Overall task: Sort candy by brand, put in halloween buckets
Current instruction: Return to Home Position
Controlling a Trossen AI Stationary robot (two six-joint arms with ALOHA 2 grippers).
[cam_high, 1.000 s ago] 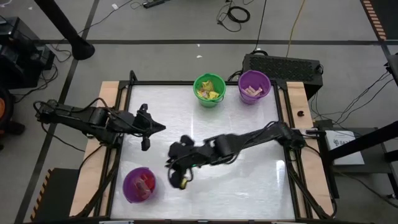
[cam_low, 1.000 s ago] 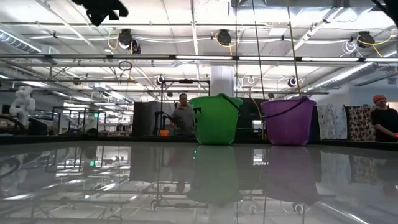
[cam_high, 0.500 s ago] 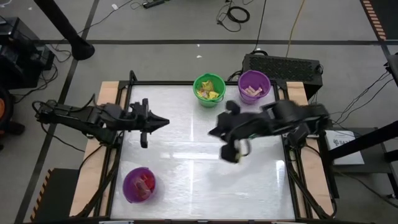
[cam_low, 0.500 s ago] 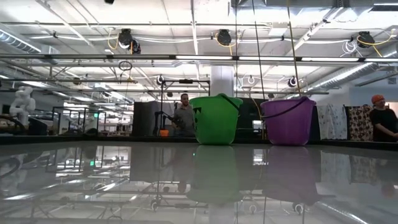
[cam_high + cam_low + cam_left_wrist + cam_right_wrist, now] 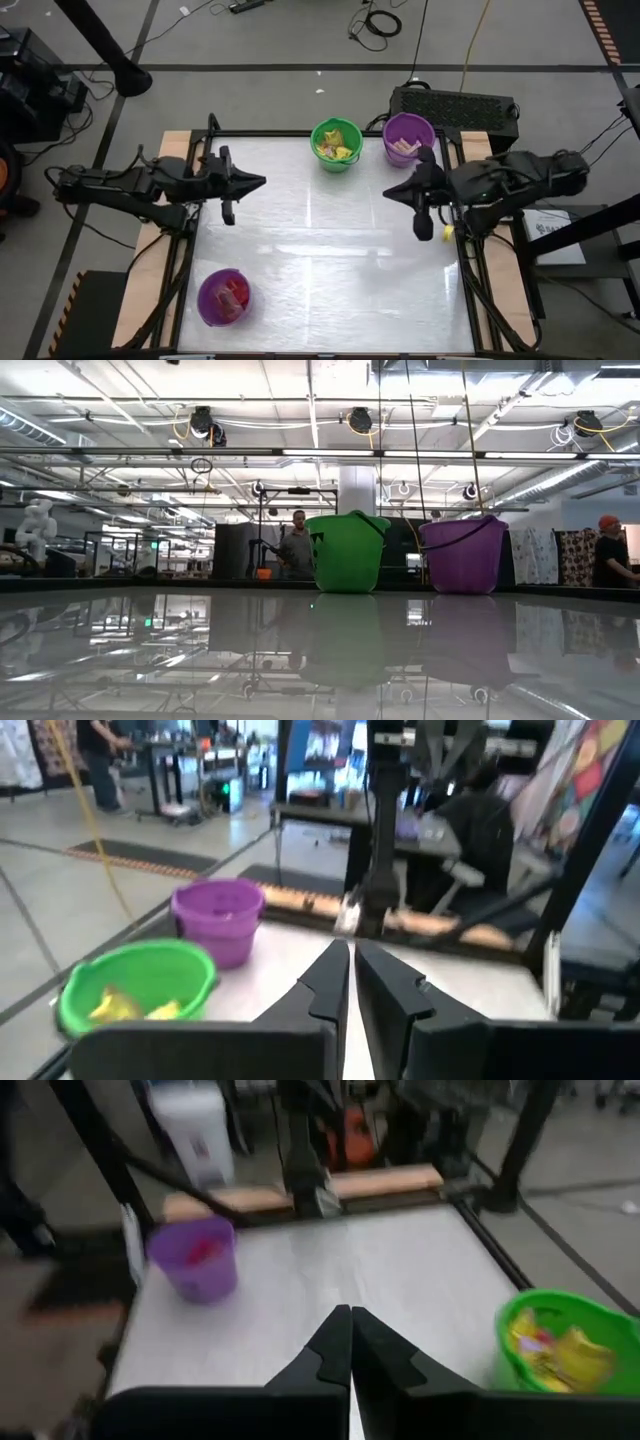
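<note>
Facing each other across the table point(image 5: 320, 260), your left gripper point(image 5: 258, 182) and right gripper point(image 5: 390, 193) are hovering, fingers pinched narrow and empty; candy point(image 5: 337, 149) is lying in the buckets point(image 5: 313, 143).

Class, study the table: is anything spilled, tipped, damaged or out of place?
Nothing stands out. The green bucket, back purple bucket and front purple bucket stand upright, candy inside, none on the table. Left gripper and right gripper wait at their sides.

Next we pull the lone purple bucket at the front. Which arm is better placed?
Left. The left claw hangs on the front bucket's side of the table; the right claw is across it, near the green bucket and far purple bucket. Both claws are shut and empty.
</note>
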